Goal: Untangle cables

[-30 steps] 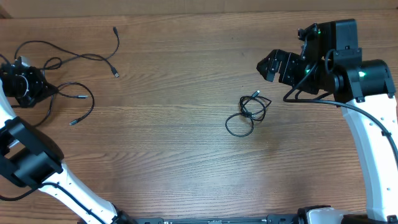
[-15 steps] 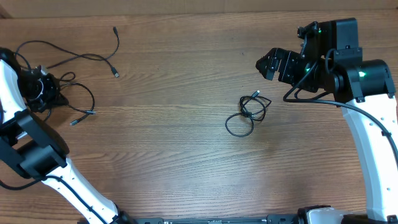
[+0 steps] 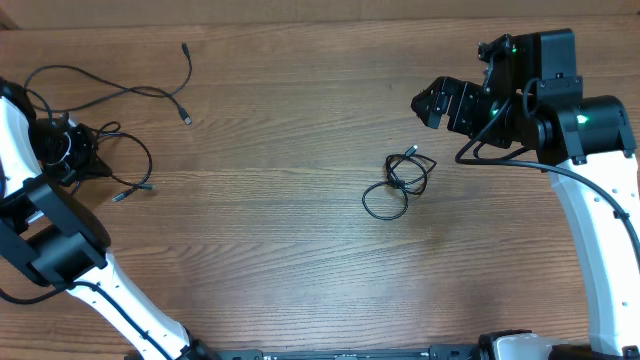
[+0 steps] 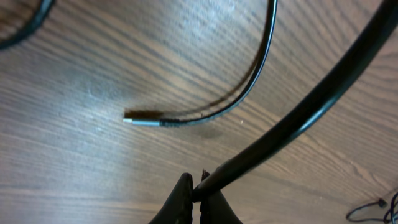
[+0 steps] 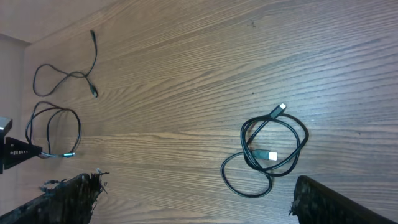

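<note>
The left tool, at the far left edge of the tabletop, is pinched shut on a thin black cable strand that runs away toward the upper right in the wrist view. Just beyond its tips, another strand curves across the wood and ends in a small plug lying flat. Long wavy strands spread above and to the right of that tool. A small coil of cable lies near the centre, well apart from the left tool. The right tool hovers up and to the right of the coil, jaws wide apart, holding nothing.
</note>
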Tool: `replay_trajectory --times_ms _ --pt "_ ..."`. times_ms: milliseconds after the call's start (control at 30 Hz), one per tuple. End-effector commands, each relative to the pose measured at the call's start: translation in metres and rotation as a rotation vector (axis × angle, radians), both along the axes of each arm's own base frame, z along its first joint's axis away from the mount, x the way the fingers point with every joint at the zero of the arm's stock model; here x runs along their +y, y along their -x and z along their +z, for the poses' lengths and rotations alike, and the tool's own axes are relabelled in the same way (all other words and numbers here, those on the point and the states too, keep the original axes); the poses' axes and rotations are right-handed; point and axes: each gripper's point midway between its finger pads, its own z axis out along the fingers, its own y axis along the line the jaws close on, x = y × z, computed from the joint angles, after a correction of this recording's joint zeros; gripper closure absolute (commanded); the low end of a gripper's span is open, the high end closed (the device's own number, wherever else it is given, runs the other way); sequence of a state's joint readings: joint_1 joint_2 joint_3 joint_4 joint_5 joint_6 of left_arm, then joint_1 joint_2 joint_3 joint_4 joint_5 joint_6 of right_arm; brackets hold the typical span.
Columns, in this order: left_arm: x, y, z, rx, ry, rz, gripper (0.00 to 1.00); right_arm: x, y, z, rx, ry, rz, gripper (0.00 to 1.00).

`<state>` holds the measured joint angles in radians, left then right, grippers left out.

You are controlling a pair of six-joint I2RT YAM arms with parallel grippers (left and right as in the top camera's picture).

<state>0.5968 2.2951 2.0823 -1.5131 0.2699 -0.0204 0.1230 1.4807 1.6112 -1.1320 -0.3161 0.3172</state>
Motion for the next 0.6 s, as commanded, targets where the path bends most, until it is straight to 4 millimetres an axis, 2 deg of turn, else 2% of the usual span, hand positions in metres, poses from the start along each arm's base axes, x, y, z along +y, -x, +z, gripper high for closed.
replay_trajectory --times_ms 0,67,133,167,200,233,300,400,500,567 --pt "-0.005 0.004 -0.009 0.047 0.018 -0.009 0.84 0.0 -0.004 0.007 -0.025 -0.007 0.003 0.0" --pt "-0.009 0.006 -0.009 0.063 0.029 -0.012 0.58 0.0 -0.004 0.007 -0.024 -0.007 0.003 0.0" --pt "-0.011 0.007 -0.008 0.069 0.035 -0.014 0.55 0.0 -0.004 0.007 -0.024 -0.006 0.003 0.0" --pt "-0.012 0.007 -0.008 0.066 0.041 -0.013 0.5 0.0 -0.004 0.007 -0.026 -0.005 0.005 0.0" --pt "-0.013 0.007 -0.007 0.065 0.048 -0.012 0.35 0.0 -0.004 0.007 -0.026 -0.004 0.006 0.0" --pt "-0.014 0.006 -0.007 0.061 0.055 -0.011 0.26 0.0 -0.003 0.008 -0.027 -0.003 0.008 0.0" --pt "-0.017 0.004 -0.005 0.046 0.076 -0.006 0.11 -0.001 -0.003 0.007 -0.024 -0.002 0.008 0.0" --pt "-0.022 -0.001 -0.003 0.023 0.108 0.003 0.05 -0.001 -0.002 0.006 -0.024 0.003 0.015 0.0" --pt "-0.029 -0.01 0.007 -0.034 0.149 0.013 0.05 -0.001 -0.002 0.006 -0.027 0.008 0.022 0.0" --pt "-0.031 -0.018 0.021 -0.094 0.155 0.016 0.05 -0.001 -0.002 0.006 -0.027 0.008 0.022 0.0"
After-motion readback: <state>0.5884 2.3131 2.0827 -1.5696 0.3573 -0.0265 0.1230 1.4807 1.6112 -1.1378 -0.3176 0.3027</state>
